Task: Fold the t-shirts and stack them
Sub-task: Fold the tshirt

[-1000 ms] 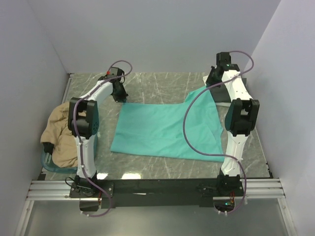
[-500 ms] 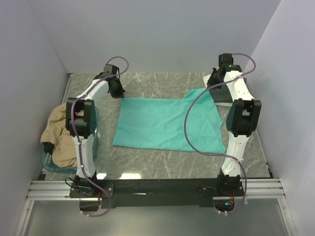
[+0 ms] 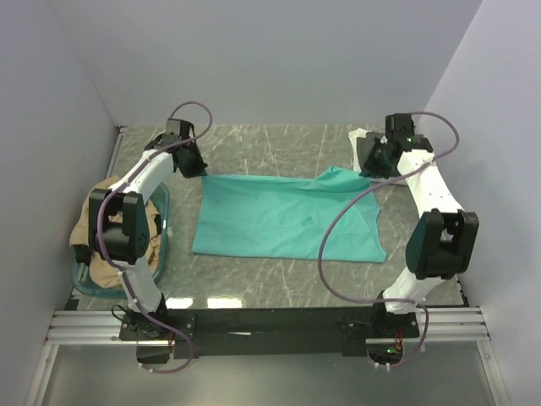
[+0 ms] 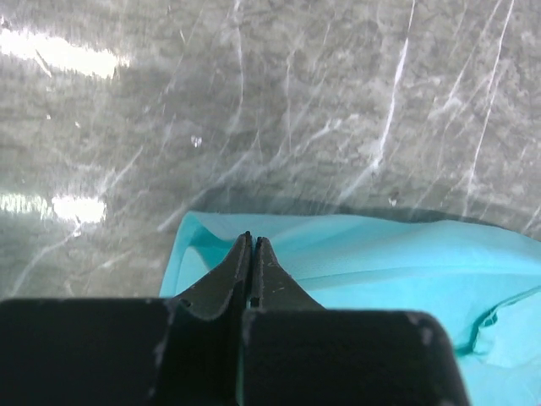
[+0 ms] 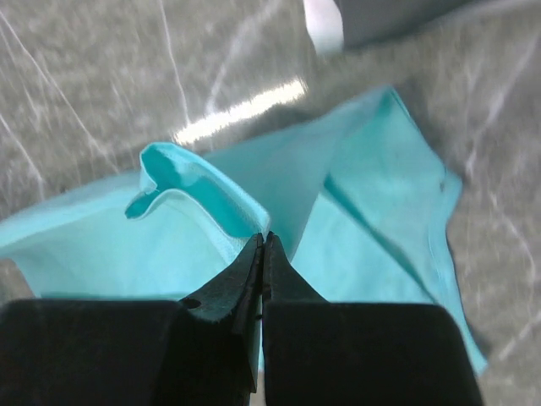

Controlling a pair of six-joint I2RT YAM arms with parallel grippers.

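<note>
Right now the teal-green t-shirt (image 3: pixel 283 222) lies spread mid-table, its far corners pinched by the left gripper (image 4: pixel 254 241) and right gripper (image 5: pixel 263 239), both clamped tight. The bites look thin to me. A hard tug could slip a corner and bunch the far-right fold.

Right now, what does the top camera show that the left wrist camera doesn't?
Only the top view: the whole teal t-shirt spread out, the right gripper at its far right corner, the tan t-shirt in the basket. Only the left wrist: the left gripper shut, fingertips pinching the cloth's edge. Both: the teal t-shirt's far left corner held above the marble table.
</note>
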